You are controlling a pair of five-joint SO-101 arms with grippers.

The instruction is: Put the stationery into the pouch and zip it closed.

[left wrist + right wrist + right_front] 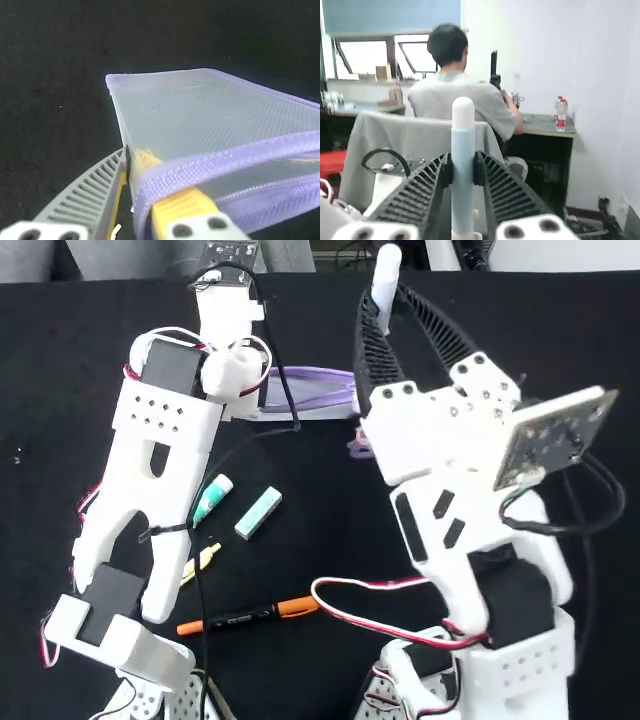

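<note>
The left claw [134, 159] is clamped on the edge of the pouch [210, 120] at the far side of the black tabletop [80, 360]. The right claw [463, 162] is clamped on a white and blue stick [463, 135], held upright in the air. A pen [250, 617], an eraser [258, 513], a tube [213, 498] and a yellow thing [200, 565] lie on the tabletop, outside the pouch.
</note>
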